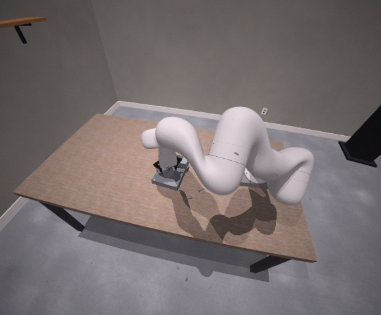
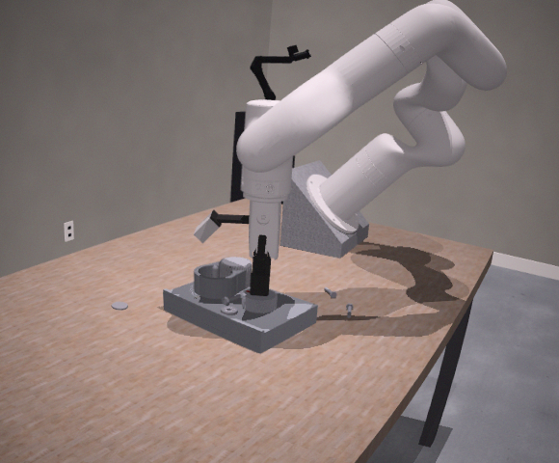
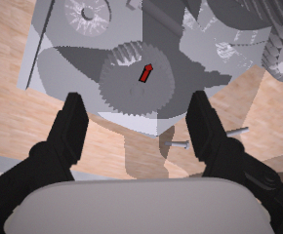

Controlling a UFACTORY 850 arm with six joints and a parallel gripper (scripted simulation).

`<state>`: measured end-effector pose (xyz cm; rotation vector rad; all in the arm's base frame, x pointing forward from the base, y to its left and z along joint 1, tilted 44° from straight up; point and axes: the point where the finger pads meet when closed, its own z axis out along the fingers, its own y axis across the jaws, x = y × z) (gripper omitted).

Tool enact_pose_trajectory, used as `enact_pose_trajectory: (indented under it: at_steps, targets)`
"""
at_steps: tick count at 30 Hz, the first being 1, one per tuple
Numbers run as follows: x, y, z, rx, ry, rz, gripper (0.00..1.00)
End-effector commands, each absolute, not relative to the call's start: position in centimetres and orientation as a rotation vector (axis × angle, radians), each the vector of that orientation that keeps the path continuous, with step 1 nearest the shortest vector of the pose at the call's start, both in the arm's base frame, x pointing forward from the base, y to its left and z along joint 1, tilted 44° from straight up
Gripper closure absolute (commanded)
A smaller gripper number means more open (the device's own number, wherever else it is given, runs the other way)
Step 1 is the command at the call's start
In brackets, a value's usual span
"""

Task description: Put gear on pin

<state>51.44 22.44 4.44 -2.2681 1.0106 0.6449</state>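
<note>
Wrist view: the gripper (image 3: 138,114) hangs spread wide and empty above the gear (image 3: 136,86), its two black fingers standing well apart on either side of the toothed wheel and touching nothing. The gear lies flat on the grey timing case (image 3: 59,34), near one corner of it, with its red painted arrow (image 3: 145,73) pointing up and slightly right in this view. Whether the gear sits fully down on the pin cannot be told, and the collar mark is not discernible. Other gears (image 3: 86,15) crowd the far side of the case.

From the exterior camera, the white arm (image 2: 349,84) reaches down from its slanted grey mount (image 2: 309,219) near the far edge of the worktop, the gripper (image 2: 259,279) vertical just over the gear (image 2: 258,302). The case (image 2: 234,323) rests on the wooden table (image 2: 120,389) roughly mid-worktop, closer to the right edge than the left. Two small bolts (image 2: 349,310) lie loose on the wood between the case and the right edge, and a small grey disc (image 2: 119,305) lies apart toward the left. The top camera shows the arm covering most of the case (image 1: 167,181).
</note>
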Motion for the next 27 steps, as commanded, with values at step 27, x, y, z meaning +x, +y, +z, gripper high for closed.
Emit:
enact_pose_trajectory:
  at_steps: [27]
  targets:
    - [51.36,23.0,3.85,-2.268,1.011,0.643,0.07]
